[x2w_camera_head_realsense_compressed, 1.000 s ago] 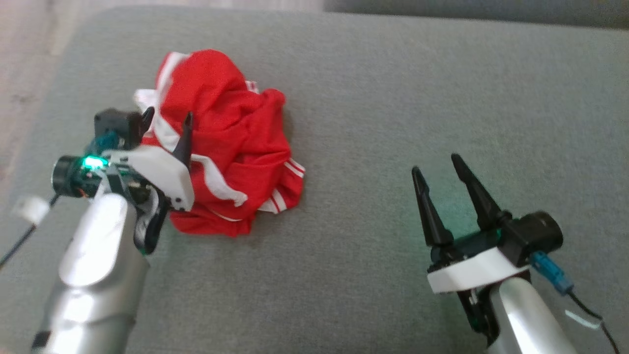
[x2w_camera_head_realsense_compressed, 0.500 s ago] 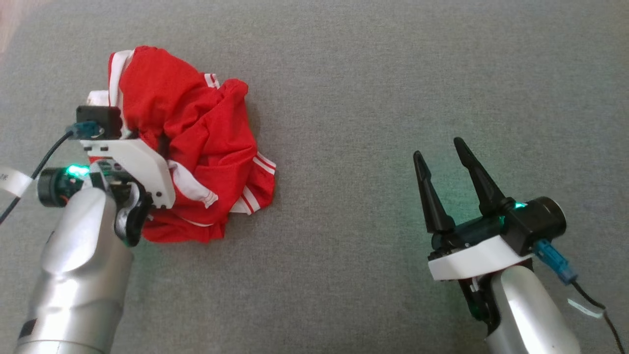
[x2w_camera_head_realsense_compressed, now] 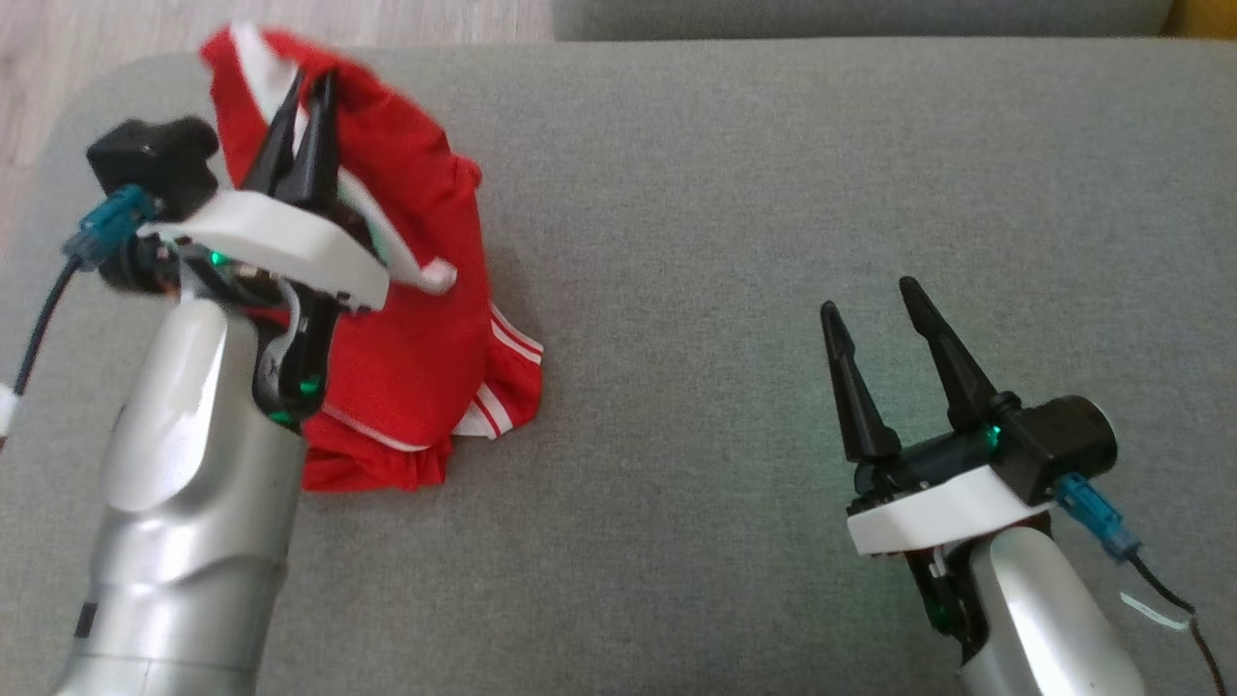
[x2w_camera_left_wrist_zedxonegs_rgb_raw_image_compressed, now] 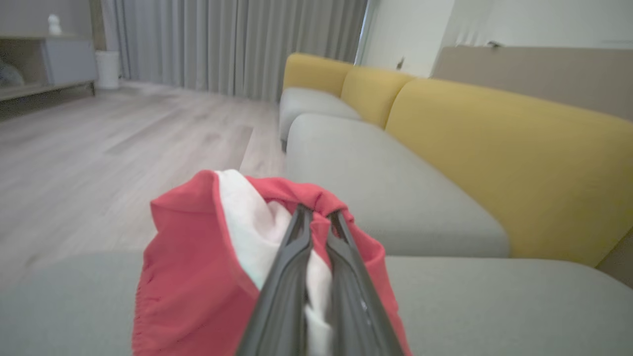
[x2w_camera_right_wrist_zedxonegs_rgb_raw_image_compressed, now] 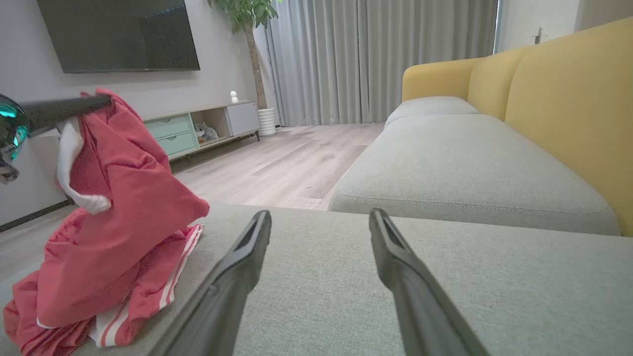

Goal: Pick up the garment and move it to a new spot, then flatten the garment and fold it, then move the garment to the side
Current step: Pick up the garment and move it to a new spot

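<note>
The garment [x2w_camera_head_realsense_compressed: 416, 290] is red with white stripes and trim, crumpled at the left end of the grey cushion. My left gripper [x2w_camera_head_realsense_compressed: 307, 85] is shut on a fold of its top edge and holds that part raised, while the lower part trails on the cushion. The left wrist view shows both fingers pinched together on the red and white cloth of the garment [x2w_camera_left_wrist_zedxonegs_rgb_raw_image_compressed: 198, 277]. In the right wrist view the garment [x2w_camera_right_wrist_zedxonegs_rgb_raw_image_compressed: 118, 207] hangs like a tent from the left fingers. My right gripper [x2w_camera_head_realsense_compressed: 867, 295] stands open over bare cushion at the right, well apart from the cloth.
The grey seat cushion [x2w_camera_head_realsense_compressed: 734, 193] spreads wide to the right of the garment. Its left edge and wooden floor [x2w_camera_head_realsense_compressed: 58, 58] lie close to my left arm. Yellow sofa backs [x2w_camera_left_wrist_zedxonegs_rgb_raw_image_compressed: 494, 148] run along the right of both wrist views.
My left gripper has shut on the garment's upper fold and lifted it, so the cloth now hangs stretched instead of lying in a heap. The head camera has shifted. The right arm has stayed put.
</note>
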### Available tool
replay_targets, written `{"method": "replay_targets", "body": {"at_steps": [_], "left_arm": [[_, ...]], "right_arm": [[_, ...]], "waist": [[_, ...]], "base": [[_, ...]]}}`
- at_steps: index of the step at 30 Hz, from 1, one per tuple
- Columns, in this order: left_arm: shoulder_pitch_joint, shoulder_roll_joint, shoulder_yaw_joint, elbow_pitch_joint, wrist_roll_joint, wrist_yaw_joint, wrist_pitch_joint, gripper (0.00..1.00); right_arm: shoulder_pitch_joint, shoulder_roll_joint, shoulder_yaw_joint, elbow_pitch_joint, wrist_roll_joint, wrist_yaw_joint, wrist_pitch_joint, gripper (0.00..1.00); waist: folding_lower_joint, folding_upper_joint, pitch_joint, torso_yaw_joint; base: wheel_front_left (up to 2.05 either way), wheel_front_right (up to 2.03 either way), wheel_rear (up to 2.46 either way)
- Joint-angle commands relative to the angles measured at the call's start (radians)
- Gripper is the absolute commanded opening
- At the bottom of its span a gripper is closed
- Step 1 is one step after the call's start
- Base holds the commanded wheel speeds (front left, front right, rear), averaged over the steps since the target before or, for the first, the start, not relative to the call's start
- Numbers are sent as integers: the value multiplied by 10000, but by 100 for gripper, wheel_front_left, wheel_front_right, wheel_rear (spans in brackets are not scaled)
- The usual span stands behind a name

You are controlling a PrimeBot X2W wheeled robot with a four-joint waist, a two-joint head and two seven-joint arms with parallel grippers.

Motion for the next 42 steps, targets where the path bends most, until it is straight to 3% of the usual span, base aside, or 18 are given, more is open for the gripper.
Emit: {"method": "replay_targets", "body": {"at_steps": [1, 10, 18, 26, 34, 35, 36, 42], "left_arm": [[-422, 324, 343, -741, 47, -26, -227, 0], [27, 12, -338, -3166, 65, -42, -66, 0], [-154, -318, -1105, -4105, 39, -73, 353, 0], [-745, -465, -1806, -3709, 380, 1, 871, 0], [-2075, -70, -2214, -2026, 1519, 129, 788, 0], [-2271, -73, -2230, -1703, 1588, 132, 723, 28], [-2473, -31, -2283, -1325, 1718, 130, 665, 100], [-3243, 92, -2373, 437, 2213, 262, -102, 100]], "right_arm": [[-8, -22, 199, -276, 134, -7, -107, 100], [61, -22, 205, -315, 404, -7, -107, 100], [-5, -22, 41, -372, 611, -7, -107, 100], [-244, -22, 75, -600, 999, -7, -107, 100], [-516, -22, 265, -951, 1592, -7, -107, 100], [-538, -22, 285, -981, 1656, -7, -107, 100], [-549, -22, 306, -1008, 1700, -7, -107, 100], [-501, -22, 382, -1112, 1824, -7, -107, 100]], "waist": [[1, 0, -115, -32], [1, 0, -422, -494], [1, 0, -388, -1473], [1, 0, 70, -3169], [1, 0, 748, -4944], [1, 0, 813, -5102], [1, 0, 858, -5236], [1, 0, 915, -5546]], "base": [[0, 0, 0], [0, 0, 0], [0, 0, 0], [0, 0, 0], [0, 0, 0], [0, 0, 0], [0, 0, 0], [0, 0, 0]]}}
